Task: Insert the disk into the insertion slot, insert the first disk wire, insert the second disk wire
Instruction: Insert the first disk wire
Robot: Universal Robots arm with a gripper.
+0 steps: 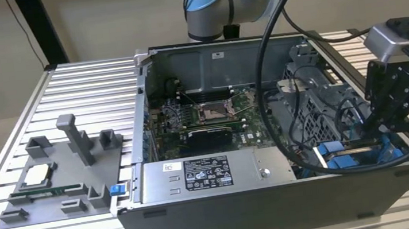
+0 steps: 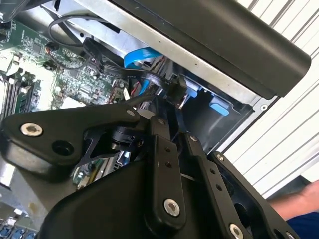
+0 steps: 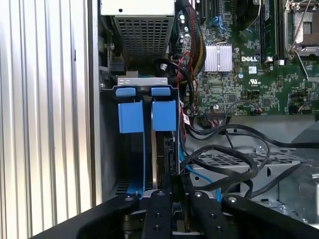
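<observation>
1. The gripper reaches down into the open computer case, at the corner on the exterior view's right.
2. Its jaws are pinched almost all the way together. They seem to hold a small black plug on the end of a black wire.
3. The disk sits inside the insertion slot. It stands on its thin edge with a blue rail beside it. So the first job looks done.
4. The disk lies straight ahead of the jaws. Its long side runs across the way the gripper points, from the jaws out to the two blue tabs at the far end.
5. The plug is right at the near end of the disk. It is too hard to tell if the plug touches the disk or is pushed in.
6. More black wires loop just beside the jaws, on the side of the green board. They are near the jaws but not between them.
7. The grey power box sits in the case too, well apart from the gripper.
</observation>
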